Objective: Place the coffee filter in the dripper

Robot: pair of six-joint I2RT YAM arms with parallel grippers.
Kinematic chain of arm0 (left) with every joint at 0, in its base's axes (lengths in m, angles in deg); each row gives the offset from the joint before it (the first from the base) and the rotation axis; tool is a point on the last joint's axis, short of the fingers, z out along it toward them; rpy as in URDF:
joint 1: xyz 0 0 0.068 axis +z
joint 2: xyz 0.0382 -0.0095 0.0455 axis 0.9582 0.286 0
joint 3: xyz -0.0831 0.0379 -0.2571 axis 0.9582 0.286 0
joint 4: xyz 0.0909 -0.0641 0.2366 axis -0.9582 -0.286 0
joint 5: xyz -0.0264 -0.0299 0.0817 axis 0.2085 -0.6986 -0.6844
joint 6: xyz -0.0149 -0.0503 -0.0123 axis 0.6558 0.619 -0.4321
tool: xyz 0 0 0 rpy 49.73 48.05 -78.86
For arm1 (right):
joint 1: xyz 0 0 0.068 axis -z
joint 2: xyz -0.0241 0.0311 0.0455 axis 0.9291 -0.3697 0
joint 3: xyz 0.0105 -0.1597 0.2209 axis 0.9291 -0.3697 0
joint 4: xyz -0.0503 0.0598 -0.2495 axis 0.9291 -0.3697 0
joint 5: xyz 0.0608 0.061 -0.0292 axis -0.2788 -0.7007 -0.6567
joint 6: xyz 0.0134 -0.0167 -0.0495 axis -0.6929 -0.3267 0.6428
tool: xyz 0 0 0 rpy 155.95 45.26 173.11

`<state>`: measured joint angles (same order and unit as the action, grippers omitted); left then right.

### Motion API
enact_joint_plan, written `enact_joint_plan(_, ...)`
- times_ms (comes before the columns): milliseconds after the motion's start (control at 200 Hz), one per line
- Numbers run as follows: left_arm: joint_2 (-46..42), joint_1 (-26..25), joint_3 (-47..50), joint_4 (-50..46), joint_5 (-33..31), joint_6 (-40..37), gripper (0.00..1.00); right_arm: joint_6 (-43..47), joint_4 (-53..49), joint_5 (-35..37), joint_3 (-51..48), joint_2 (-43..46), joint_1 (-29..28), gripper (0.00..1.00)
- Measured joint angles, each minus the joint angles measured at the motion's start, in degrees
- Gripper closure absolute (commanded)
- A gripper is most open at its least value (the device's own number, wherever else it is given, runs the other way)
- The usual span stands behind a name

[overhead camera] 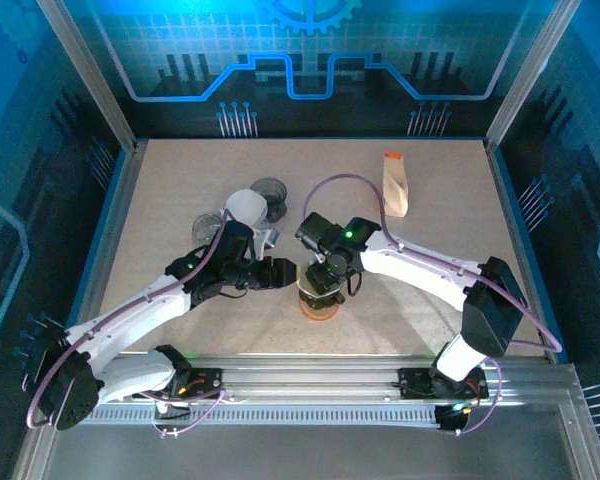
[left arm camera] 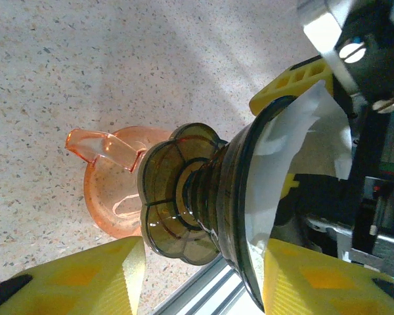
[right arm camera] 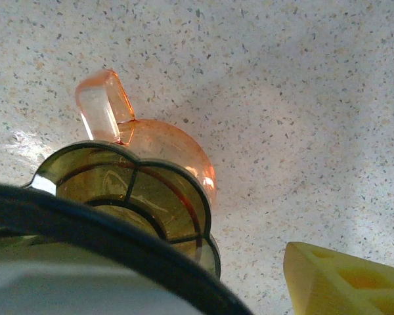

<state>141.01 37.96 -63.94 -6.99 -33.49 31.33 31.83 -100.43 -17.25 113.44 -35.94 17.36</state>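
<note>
A: Sitting where, the coffee filter [left arm camera: 305,134]?
B: Inside the dripper [left arm camera: 203,190], white paper poking past its rim at the frame's right
A: Left gripper [left arm camera: 202,260]?
B: Part open by the dripper, yellow fingers on either side of the rim's lower end; orange pitcher [left arm camera: 105,190] at left
A: Right gripper [overhead camera: 326,274]?
B: One finger by the rim, upper right; its grip, I cannot tell

Top view: dripper [overhead camera: 315,291] and orange cup [overhead camera: 318,306] largely covered by left gripper [overhead camera: 290,274] and right gripper [overhead camera: 327,270], both jaw gaps masked. Left wrist view: dripper rim cut by the lower edge, right part of coffee filter [left arm camera: 302,128] behind the right gripper's dark body. Right wrist view: near rim blurred, one yellow finger [right arm camera: 341,282] cropped at the lower right corner, right jaw stance indeterminate.
</note>
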Motion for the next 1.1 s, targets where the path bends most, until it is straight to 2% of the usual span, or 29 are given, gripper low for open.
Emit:
enact_joint_plan(465,0.31,0.0,0.0,0.11,0.02,0.02,0.51,-0.02,1.44,0.0,-1.05,-0.59,0.0,0.33)
enact_joint_plan(856,-0.17,0.0,0.02,0.66,0.02,0.52,0.31,-0.02,1.46,0.0,-1.09,-0.59,0.0,0.33)
enact_joint_plan(1096,-0.96,0.0,0.09,2.25,-0.02,1.53,0.29,-0.04,1.62,-0.02,-1.27,-0.59,0.0,0.32)
